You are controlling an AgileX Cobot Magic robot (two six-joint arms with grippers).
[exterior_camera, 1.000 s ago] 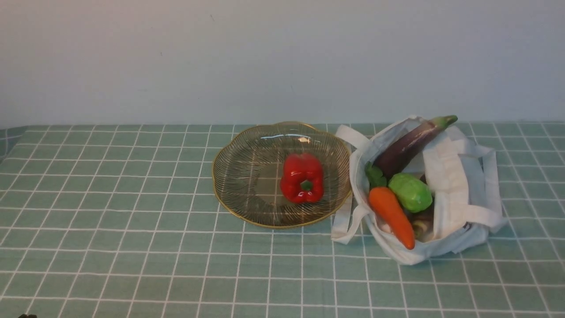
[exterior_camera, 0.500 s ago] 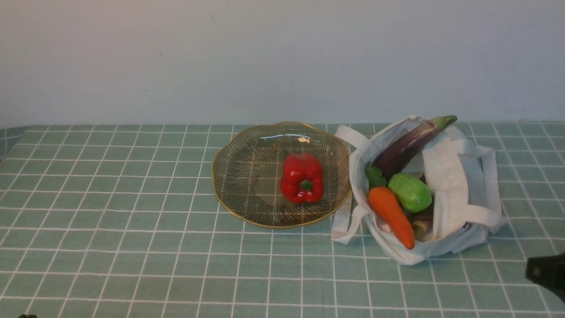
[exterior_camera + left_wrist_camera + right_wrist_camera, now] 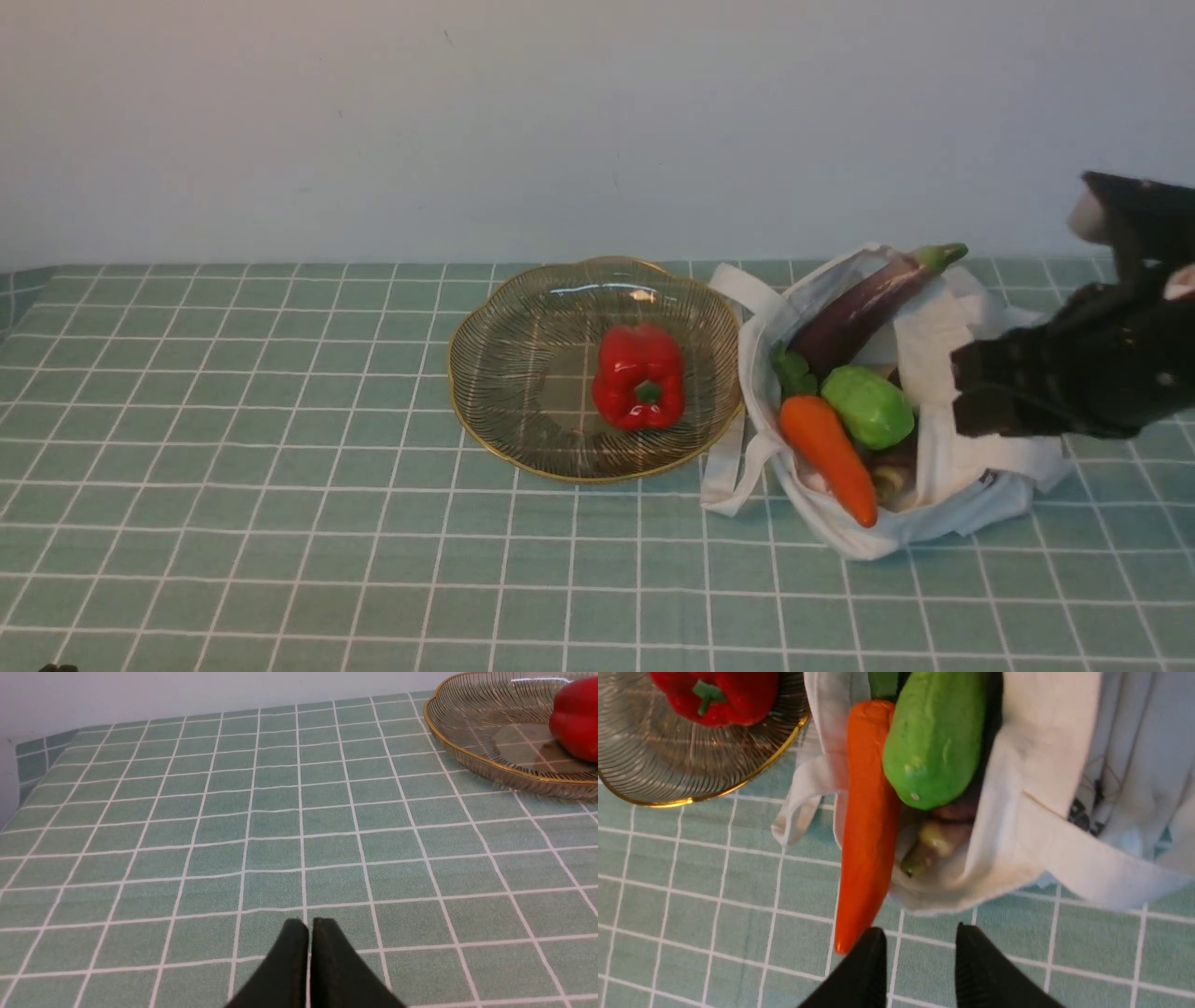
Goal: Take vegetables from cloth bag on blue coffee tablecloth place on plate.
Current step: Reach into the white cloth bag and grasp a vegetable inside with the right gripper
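Observation:
The white cloth bag [image 3: 952, 373] lies open on the checked tablecloth [image 3: 280, 420], right of the glass plate [image 3: 523, 373]. It holds the purple eggplant [image 3: 868, 303], the orange carrot [image 3: 826, 453] and the lumpy green vegetable [image 3: 868, 406]. My right gripper [image 3: 962, 401] hovers over the bag's right side. In the right wrist view it [image 3: 920, 933] is open and empty, with the carrot [image 3: 866, 826] tip beside one finger and the green vegetable [image 3: 936, 742] and bag [image 3: 1017, 812] beyond. My left gripper [image 3: 308, 926] is shut and empty, low over bare cloth.
A glossy red bell pepper [image 3: 639, 375] lies in the plate, right of its middle. A brownish-purple piece [image 3: 934, 844] lies under the green vegetable in the bag. The bag's strap handles [image 3: 738, 448] trail toward the plate. A pale wall stands behind the table.
My right arm has come into the front view from the lower right and moved up and left over the bag's right side. Bag, vegetables, plate and pepper have not moved.

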